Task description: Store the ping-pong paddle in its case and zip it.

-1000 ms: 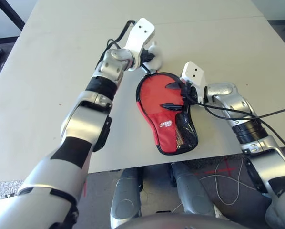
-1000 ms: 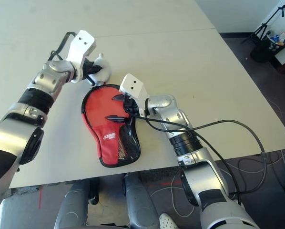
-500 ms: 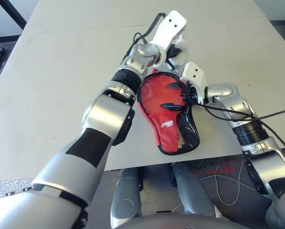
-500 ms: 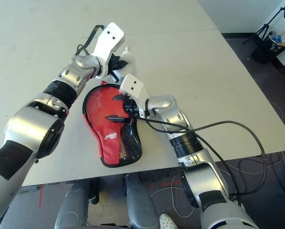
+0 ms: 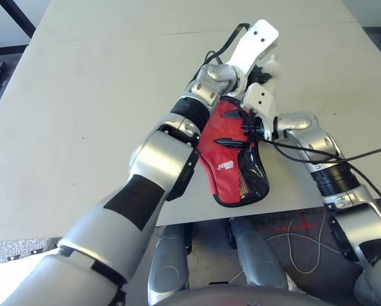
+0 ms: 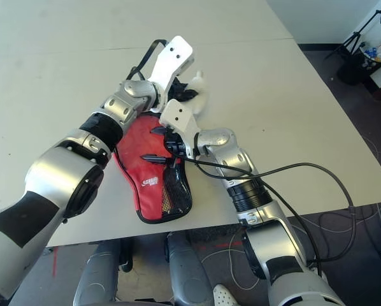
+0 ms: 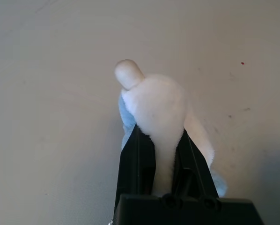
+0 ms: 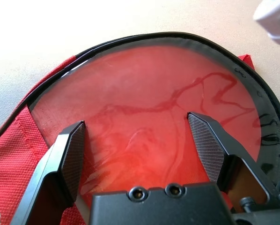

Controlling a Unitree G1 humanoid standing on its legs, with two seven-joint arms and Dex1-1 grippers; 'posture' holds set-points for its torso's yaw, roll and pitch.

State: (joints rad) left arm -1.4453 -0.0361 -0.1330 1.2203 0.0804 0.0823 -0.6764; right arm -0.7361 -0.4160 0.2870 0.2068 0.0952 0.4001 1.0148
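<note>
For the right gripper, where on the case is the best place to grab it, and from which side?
Probably the case's black zipper edge around the round end, approached from above. The paddle's red face lies flat inside, offering nothing to pinch, while the edging is a thin raised lip. The right gripper hangs open just over it, jaws spanning the face.

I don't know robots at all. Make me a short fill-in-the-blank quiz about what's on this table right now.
1. The left tool is shut on a soft ____ lump.
2. The right tool hangs with its fingers ____ over the paddle.
3. The paddle's round face is coloured ____.
4. The paddle lies inside the red ____, on the table.

Missing words: white; open; red; case
</note>
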